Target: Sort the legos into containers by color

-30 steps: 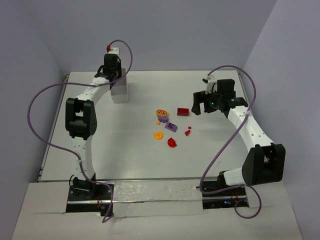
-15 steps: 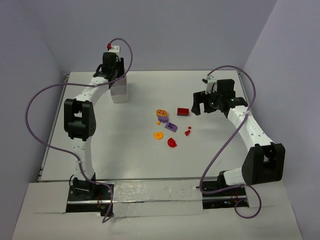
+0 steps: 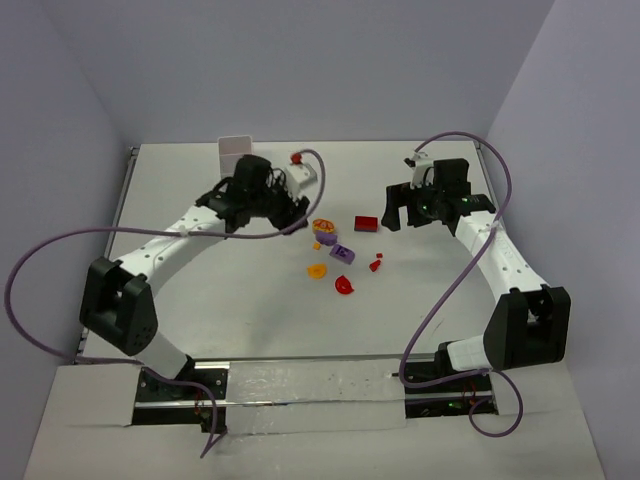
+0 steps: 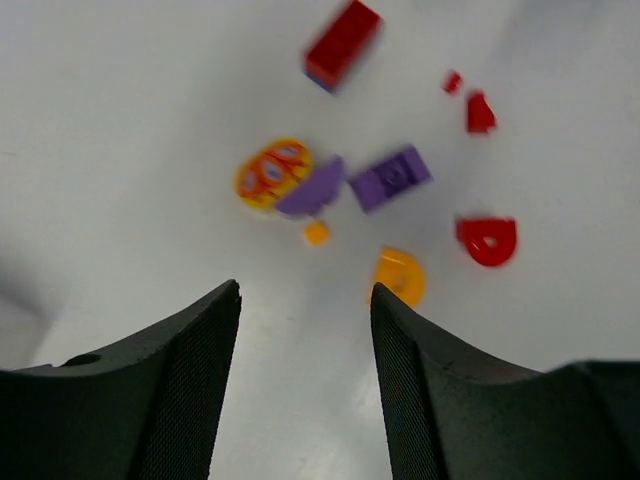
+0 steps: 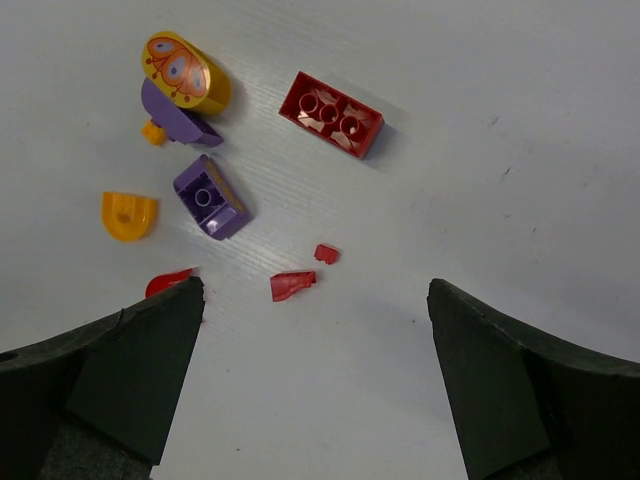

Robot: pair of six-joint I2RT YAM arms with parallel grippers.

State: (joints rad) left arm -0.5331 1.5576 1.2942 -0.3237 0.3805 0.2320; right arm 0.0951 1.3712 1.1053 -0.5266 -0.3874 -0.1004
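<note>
While the left gripper point(image 3: 293, 212) and right gripper point(image 3: 398, 212) both hang with jaws apart, the small red, orange and purple plastic legos point(image 3: 335, 250) lie loose on the white table point(image 3: 260, 300) between them.
Overhead view: the left gripper is just upper left of the cluster, and the white plastic tray point(image 3: 237, 150) is farther upper left. Left wrist view: an orange half-round piece point(image 4: 399, 275) lies beside the right-hand fingertip. Right wrist view: a red rectangular brick point(image 5: 332, 113) lies at upper centre, its long axis slanting down-right.
</note>
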